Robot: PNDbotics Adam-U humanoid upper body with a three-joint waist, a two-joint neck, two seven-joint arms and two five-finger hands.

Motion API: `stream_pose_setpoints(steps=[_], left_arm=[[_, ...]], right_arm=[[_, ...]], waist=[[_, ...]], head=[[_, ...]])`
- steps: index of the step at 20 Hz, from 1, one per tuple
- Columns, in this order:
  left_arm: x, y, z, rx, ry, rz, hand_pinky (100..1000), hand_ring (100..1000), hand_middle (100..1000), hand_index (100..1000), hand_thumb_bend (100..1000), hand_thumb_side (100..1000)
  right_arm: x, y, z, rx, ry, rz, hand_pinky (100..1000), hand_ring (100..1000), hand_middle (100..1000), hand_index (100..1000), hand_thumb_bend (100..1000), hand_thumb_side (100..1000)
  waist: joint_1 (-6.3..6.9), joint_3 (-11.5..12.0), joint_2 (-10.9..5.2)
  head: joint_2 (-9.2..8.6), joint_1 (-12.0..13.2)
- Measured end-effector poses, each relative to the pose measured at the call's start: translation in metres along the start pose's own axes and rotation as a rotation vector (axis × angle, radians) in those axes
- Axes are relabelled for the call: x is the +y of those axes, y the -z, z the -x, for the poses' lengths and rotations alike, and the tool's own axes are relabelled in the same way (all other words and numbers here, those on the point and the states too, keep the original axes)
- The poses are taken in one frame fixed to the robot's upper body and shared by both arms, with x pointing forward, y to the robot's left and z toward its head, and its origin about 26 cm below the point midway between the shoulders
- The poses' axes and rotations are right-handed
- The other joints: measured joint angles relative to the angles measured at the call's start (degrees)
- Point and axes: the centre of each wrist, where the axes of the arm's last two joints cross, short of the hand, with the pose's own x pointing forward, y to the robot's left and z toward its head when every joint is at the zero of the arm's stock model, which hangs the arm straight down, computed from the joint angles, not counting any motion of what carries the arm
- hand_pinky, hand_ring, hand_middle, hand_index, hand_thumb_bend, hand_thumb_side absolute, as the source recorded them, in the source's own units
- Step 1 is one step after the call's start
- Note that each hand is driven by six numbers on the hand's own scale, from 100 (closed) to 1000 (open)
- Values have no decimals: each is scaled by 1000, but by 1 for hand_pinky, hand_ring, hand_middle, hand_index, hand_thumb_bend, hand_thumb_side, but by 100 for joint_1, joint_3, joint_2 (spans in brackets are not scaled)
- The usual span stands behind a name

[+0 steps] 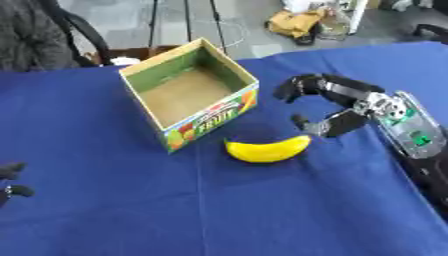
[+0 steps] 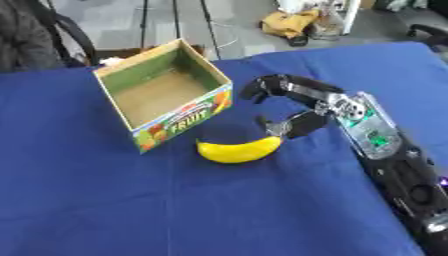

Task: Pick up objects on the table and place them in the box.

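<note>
One curved smooth banana [image 1: 267, 149] beside cardboard box [image 1: 149, 65]; right hand [image 1: 350, 102] fingers spread, empty.

We see blue cloth table cover [image 1: 105, 210]; beyond it, grey floor [image 1: 122, 17], crumpled yellow bag [image 1: 296, 22], black chair [image 1: 83, 35].

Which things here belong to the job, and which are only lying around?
For the job:
- banana
- box
- right robot hand, open beside the banana

Just around:
- left robot hand, idle at the lower left edge
- blue tablecloth
- yellow bag on the floor behind
</note>
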Motion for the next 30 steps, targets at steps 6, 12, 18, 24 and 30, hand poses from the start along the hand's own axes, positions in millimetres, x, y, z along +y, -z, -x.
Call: stream_pose_setpoints(steps=[6, 12, 18, 24, 30], left_arm=[[0, 0, 0, 0, 0, 4, 485, 758, 483, 551, 254, 1000], [0, 0, 0, 1, 0, 7, 486, 759, 483, 551, 253, 1000], [-1, 0, 1, 3, -3, 8, 486, 759, 483, 551, 253, 1000], [-2, 0, 1, 5, -3, 9, 487, 760, 484, 552, 254, 1000], [-2, 0, 1, 8, -1, 11, 487, 760, 484, 552, 255, 1000]], right_arm=[[8, 2, 10, 33, -65, -12, 838, 857, 835, 862, 100, 204], [21, 5, 18, 55, -111, -41, 842, 850, 829, 859, 100, 214], [34, 16, 18, 53, -158, -87, 842, 848, 827, 859, 100, 216], [48, 27, 14, 27, -220, -135, 844, 848, 829, 861, 100, 217], [55, 33, 8, 1, -237, -164, 847, 847, 830, 862, 100, 273]], waist=[[3, 13, 5], [17, 12, 24], [18, 1, 24], [10, -8, 23], [-5, -45, 22]], head=[[-2, -20], [-2, -37], [-2, -40], [-2, -45], [-2, -45]])
